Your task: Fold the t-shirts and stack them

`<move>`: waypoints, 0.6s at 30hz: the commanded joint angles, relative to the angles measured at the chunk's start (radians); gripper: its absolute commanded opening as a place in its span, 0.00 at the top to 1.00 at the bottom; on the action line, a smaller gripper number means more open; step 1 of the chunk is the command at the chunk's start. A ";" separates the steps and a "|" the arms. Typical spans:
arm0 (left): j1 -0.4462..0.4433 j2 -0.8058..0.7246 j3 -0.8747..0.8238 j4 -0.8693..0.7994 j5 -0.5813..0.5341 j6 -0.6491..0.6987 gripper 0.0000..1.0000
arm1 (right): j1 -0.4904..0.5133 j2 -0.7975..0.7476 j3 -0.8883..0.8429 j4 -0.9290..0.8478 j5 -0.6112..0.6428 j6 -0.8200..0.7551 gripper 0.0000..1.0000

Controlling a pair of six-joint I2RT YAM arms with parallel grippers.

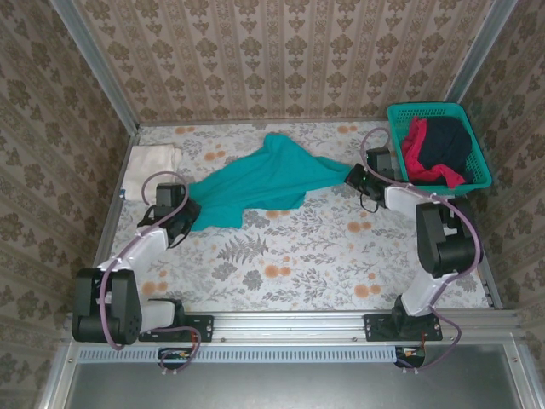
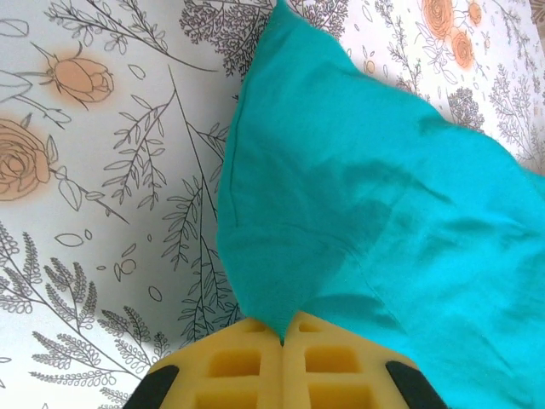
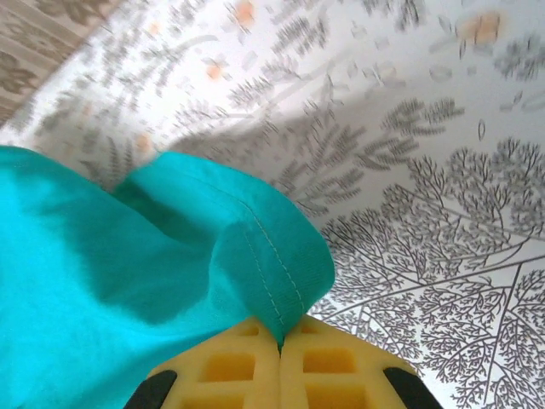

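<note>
A teal t-shirt (image 1: 260,181) hangs stretched across the back half of the table between both arms. My left gripper (image 1: 189,211) is shut on its lower left corner; in the left wrist view the cloth (image 2: 375,196) runs up from between the yellow pads (image 2: 247,366). My right gripper (image 1: 354,175) is shut on the hemmed right corner (image 3: 272,264), pinched between its yellow pads (image 3: 315,366). A folded cream-white t-shirt (image 1: 153,160) lies at the back left. Red (image 1: 417,146) and dark navy (image 1: 447,145) shirts sit in the basket.
The teal mesh basket (image 1: 477,149) stands at the back right corner, just right of my right arm. The floral tablecloth (image 1: 298,264) covers the table. Metal frame rails (image 1: 119,179) border the left and right sides, with patterned walls behind.
</note>
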 commanded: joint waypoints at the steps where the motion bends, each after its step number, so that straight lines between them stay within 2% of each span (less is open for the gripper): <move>1: 0.014 -0.007 0.050 -0.069 0.012 0.074 1.00 | 0.049 -0.075 -0.014 -0.039 0.131 -0.120 1.00; 4: 0.014 0.000 0.065 -0.082 0.013 0.090 1.00 | 0.104 -0.084 0.000 -0.131 0.193 -0.180 1.00; 8: 0.018 0.018 0.069 -0.083 0.022 0.089 1.00 | 0.157 -0.069 -0.009 -0.191 0.206 -0.155 0.98; 9: 0.019 0.022 0.068 -0.083 0.023 0.089 1.00 | 0.159 -0.071 -0.024 -0.188 0.201 -0.132 0.86; 10: 0.018 0.025 0.068 -0.083 0.024 0.087 1.00 | 0.159 -0.083 -0.043 -0.171 0.198 -0.108 0.71; 11: 0.018 0.026 0.067 -0.084 0.024 0.088 1.00 | 0.159 -0.104 -0.075 -0.143 0.205 -0.093 0.52; 12: 0.019 0.026 0.065 -0.084 0.024 0.088 1.00 | 0.155 -0.125 -0.103 -0.119 0.214 -0.082 0.40; 14: 0.023 0.025 0.062 -0.090 0.017 0.089 1.00 | 0.140 -0.155 -0.129 -0.103 0.214 -0.065 0.29; 18: 0.040 0.028 0.062 -0.094 0.021 0.096 1.00 | 0.064 -0.163 -0.162 -0.094 0.138 0.063 0.27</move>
